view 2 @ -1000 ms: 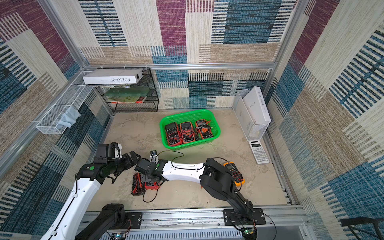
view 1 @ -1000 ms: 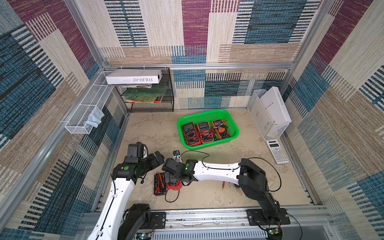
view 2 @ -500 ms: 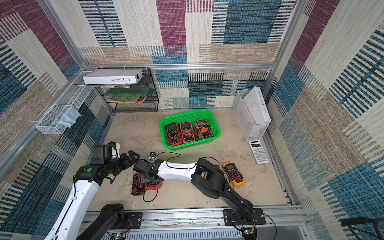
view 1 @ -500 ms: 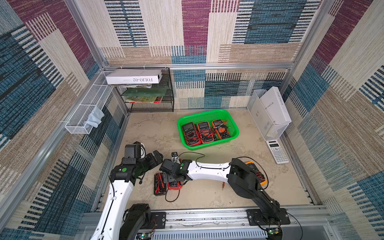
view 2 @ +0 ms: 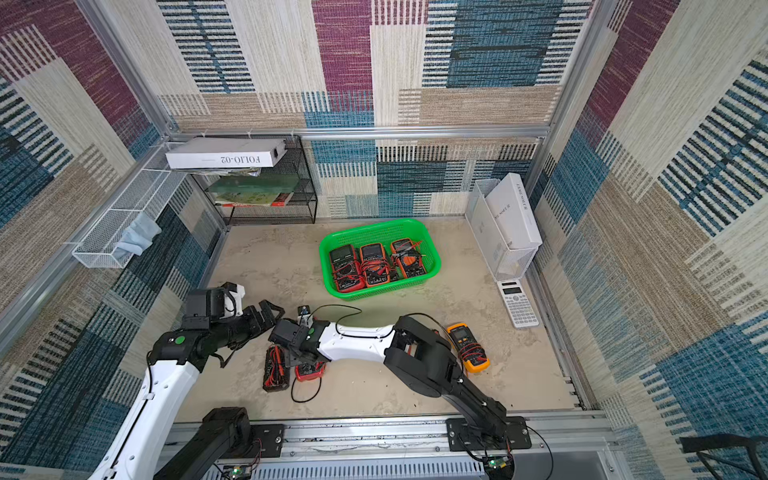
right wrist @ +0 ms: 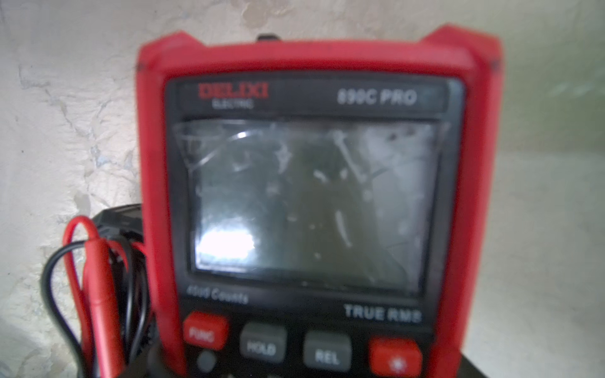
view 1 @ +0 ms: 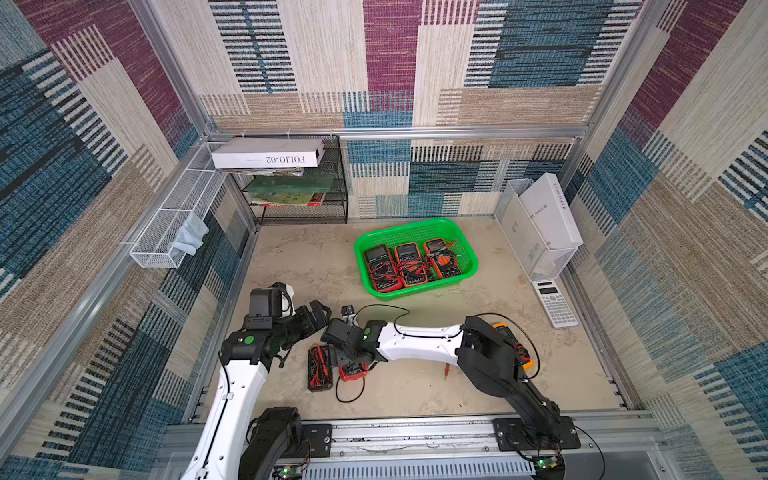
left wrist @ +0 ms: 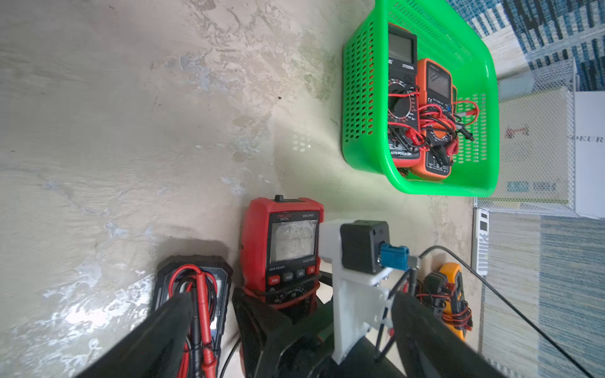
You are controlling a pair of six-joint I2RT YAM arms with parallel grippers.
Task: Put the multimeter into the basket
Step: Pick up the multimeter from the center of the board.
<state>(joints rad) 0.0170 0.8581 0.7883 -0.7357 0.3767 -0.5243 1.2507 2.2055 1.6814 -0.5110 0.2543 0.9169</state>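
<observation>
Beige tabletop (view 1: 415, 395), red multimeter (left wrist: 281, 242) between jaws of right claw (view 1: 351, 365), grip unclear, left claw (view 1: 321, 312) spread wide

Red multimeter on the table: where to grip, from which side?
Grip the red multimeter across its narrow width, on the long side walls below the button row, coming straight down. It lies flat, face up, so those walls are the reachable parallel faces. The black multimeter lies close beside it, on the robot's left; that gap looks tight.
</observation>
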